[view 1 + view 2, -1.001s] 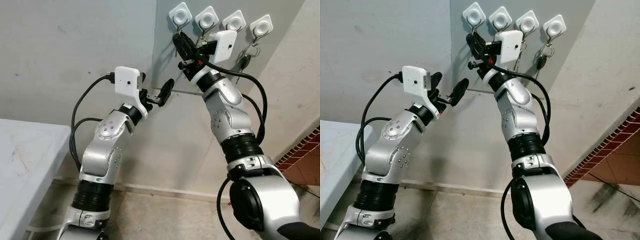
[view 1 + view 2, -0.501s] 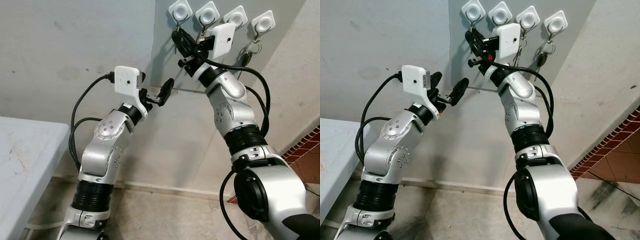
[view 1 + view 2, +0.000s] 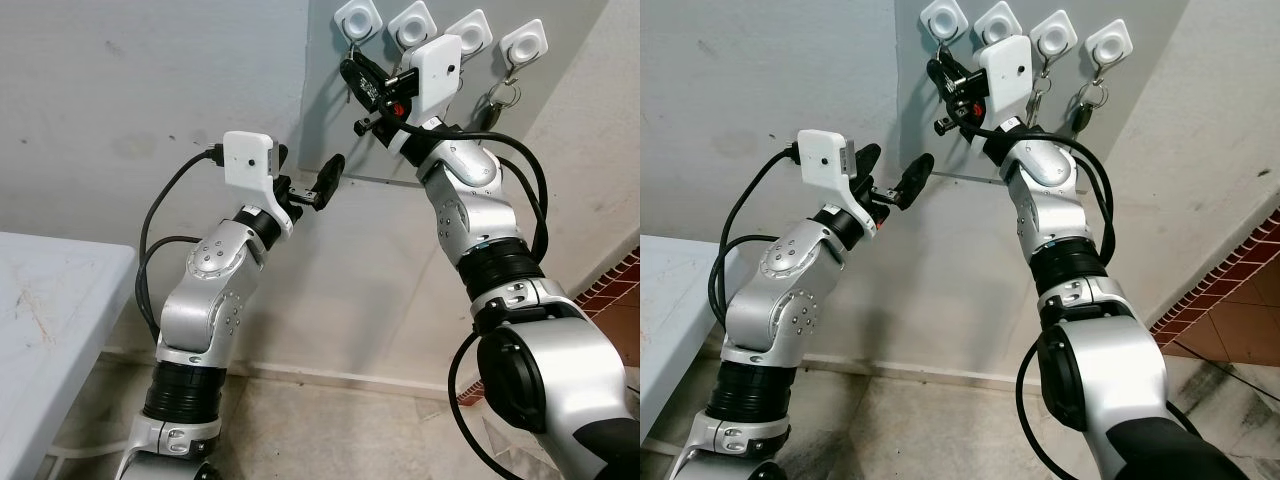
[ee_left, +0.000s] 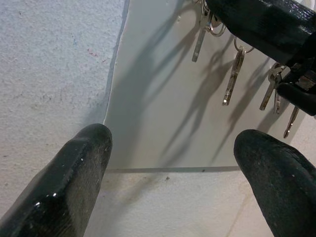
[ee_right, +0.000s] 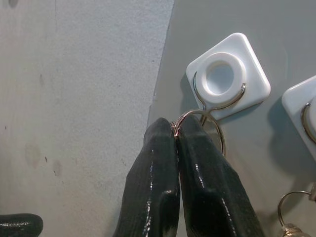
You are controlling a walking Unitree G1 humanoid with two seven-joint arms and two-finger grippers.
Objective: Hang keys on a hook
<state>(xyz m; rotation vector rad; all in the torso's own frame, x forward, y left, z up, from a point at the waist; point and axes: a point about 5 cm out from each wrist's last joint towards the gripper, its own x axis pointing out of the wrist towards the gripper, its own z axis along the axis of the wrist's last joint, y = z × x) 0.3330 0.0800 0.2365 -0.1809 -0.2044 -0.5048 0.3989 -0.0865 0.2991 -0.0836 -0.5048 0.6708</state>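
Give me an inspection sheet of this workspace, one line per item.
Surface: grey panel on the wall, carrying four white hooks.
Job's things: key ring pinched at the leftmost hook; keys hang on other hooks.
Clutter: nothing seen.
Grippers: right gripper shut on the key ring; left gripper open, idle below the panel.
Cables: black cables loop along both arms.
Surroundings: white table at left, brick edge at right.

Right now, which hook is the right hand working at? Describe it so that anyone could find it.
Look at the grey panel high on the wall, with its row of four white square hooks. It is the leftmost hook, and the right hand pinches a metal key ring at its wire.
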